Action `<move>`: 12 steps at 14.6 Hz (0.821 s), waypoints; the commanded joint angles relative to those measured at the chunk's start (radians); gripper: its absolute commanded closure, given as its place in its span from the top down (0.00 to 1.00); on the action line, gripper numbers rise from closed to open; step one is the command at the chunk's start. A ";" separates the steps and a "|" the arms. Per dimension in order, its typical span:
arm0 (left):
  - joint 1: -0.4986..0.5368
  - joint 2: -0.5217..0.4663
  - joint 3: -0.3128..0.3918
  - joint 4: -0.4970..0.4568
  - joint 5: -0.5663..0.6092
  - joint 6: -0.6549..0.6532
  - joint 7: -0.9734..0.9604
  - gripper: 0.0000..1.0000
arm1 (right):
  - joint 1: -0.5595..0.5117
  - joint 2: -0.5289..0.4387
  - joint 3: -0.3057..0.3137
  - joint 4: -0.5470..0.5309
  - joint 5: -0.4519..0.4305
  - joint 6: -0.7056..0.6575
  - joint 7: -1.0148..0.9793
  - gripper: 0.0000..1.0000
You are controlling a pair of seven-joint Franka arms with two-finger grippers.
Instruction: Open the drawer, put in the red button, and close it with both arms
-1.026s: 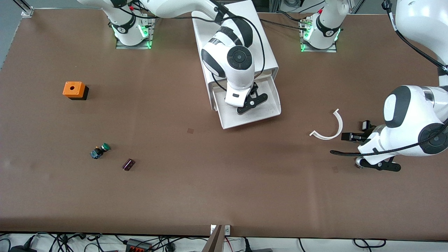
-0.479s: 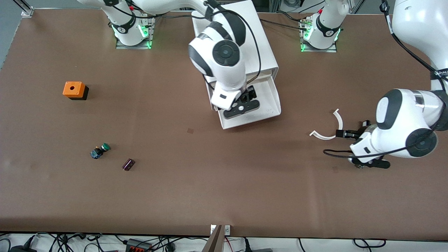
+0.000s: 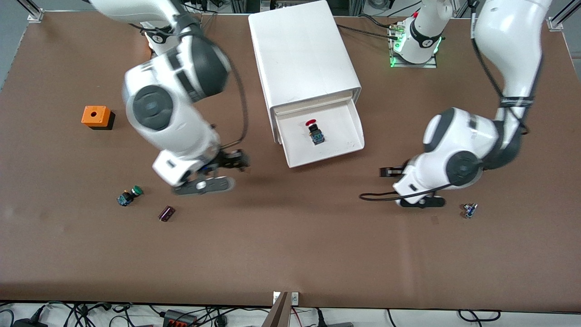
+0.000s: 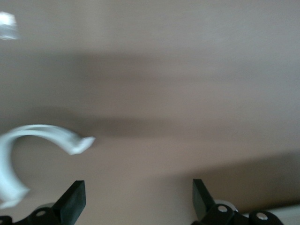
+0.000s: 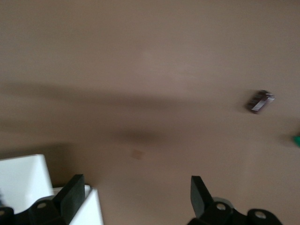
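The red button (image 3: 313,130) lies on its side in the open drawer (image 3: 327,156) of the white cabinet (image 3: 303,50), with nothing touching it. My right gripper (image 3: 241,161) hangs open and empty over the bare table, off the drawer's front corner toward the right arm's end. In the right wrist view its fingers (image 5: 71,193) stand wide apart and a white corner of the cabinet (image 5: 23,180) shows. My left gripper (image 3: 383,172) is open over the table toward the left arm's end of the drawer. Its fingers (image 4: 75,200) hold nothing.
An orange box (image 3: 95,116), a green-capped switch (image 3: 130,195) and a small purple part (image 3: 166,213) lie toward the right arm's end. A small blue part (image 3: 469,210) lies by the left arm. A white curved strip (image 4: 33,140) lies under the left hand.
My right gripper opened, left the red button in the drawer and swung out toward the right arm's end. The left arm moved in toward the drawer, over the white strip.
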 commanded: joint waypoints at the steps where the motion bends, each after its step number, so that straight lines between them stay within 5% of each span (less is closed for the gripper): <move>1: -0.066 -0.002 -0.028 -0.070 0.016 0.145 -0.176 1.00 | -0.074 -0.022 0.023 -0.010 -0.047 -0.076 -0.030 1.00; 5: -0.164 0.041 -0.028 -0.069 0.022 0.267 -0.315 1.00 | -0.196 -0.042 0.019 -0.036 -0.044 -0.096 -0.124 1.00; 12: -0.234 0.036 -0.091 -0.095 0.015 0.169 -0.423 1.00 | -0.333 -0.077 0.017 -0.037 -0.045 -0.101 -0.182 1.00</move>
